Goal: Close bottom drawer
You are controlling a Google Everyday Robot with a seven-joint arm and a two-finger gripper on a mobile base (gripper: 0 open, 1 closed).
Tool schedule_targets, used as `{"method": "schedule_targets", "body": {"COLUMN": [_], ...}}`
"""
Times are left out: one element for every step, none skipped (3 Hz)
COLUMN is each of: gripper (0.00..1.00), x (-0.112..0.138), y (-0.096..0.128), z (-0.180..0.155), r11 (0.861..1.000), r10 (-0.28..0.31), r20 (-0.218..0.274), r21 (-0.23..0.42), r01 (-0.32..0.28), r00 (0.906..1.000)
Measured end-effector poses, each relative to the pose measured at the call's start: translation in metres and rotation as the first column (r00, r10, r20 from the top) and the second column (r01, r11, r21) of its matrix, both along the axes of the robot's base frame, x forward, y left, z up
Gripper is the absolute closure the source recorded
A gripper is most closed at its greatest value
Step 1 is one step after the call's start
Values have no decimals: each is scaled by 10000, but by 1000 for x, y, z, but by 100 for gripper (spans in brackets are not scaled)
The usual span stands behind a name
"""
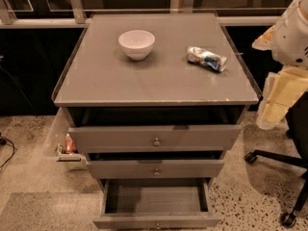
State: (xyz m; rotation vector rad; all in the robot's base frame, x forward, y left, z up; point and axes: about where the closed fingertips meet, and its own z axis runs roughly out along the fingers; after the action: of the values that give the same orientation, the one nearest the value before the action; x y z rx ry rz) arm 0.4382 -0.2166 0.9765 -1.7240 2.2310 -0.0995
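Note:
The grey cabinet (154,88) has three drawers. The bottom drawer (156,200) is pulled far out, showing its empty grey inside. Its flat front (156,221) sits at the lower edge of the view, and its small knob (157,225) is partly cut off. The middle drawer (155,168) and the top drawer (155,137) are each pulled out a little. My gripper (278,100) hangs at the right edge on the white arm (291,25), beside the cabinet's top right corner. It is well above and to the right of the bottom drawer and touches nothing.
A white bowl (136,43) and a crumpled snack bag (207,58) lie on the cabinet top. A clear bin (65,141) with small items stands on the floor at the cabinet's left. Office chair legs and wheels (269,158) are at the right.

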Motion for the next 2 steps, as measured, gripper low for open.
{"method": "schedule_targets", "body": {"gripper": [0,0], "x": [0,-10], "y": [0,1], "z": [0,-11], "r11": [10000,9999], "r10": [0,67], "r20": [-1,-153], "r21": [0,114], "r01": [0,-65], "r00": [10000,9999]}}
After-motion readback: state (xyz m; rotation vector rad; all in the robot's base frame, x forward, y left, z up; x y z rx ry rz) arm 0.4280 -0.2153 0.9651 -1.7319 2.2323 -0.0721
